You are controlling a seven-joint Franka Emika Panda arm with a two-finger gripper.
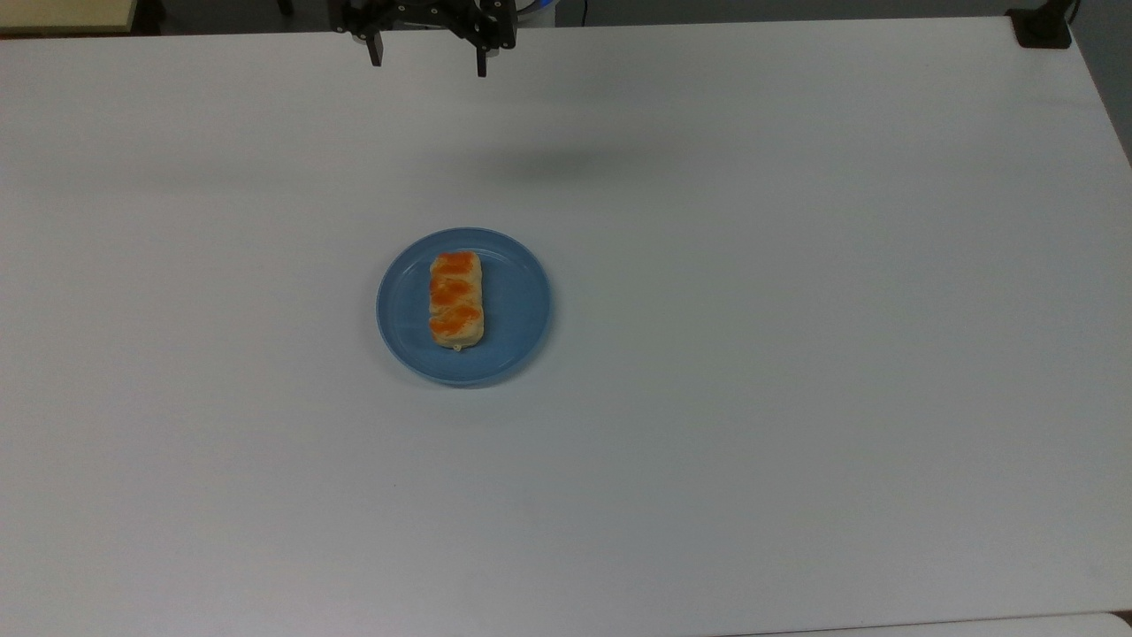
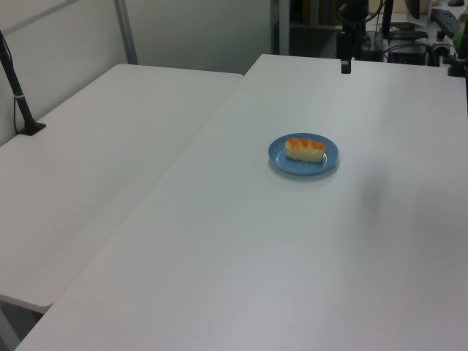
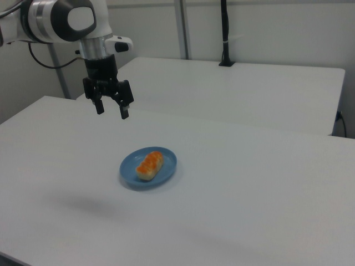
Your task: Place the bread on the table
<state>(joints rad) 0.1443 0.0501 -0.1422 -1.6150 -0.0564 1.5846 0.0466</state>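
Right view: bread (image 3: 150, 164) on blue plate (image 3: 166, 166) — spread-fingered, empty pincer (image 3: 112, 112) hangs well above.

white table (image 1: 796, 354), blue plate (image 1: 522, 310) (round)

Table (image 1: 796, 354) – smooth, matt white. Plate (image 1: 522, 305) – smooth blue plastic, faint sheen. Bread (image 1: 456, 299) – tan crust, glossy orange patches. Gripper (image 3: 111, 110) – matt black.
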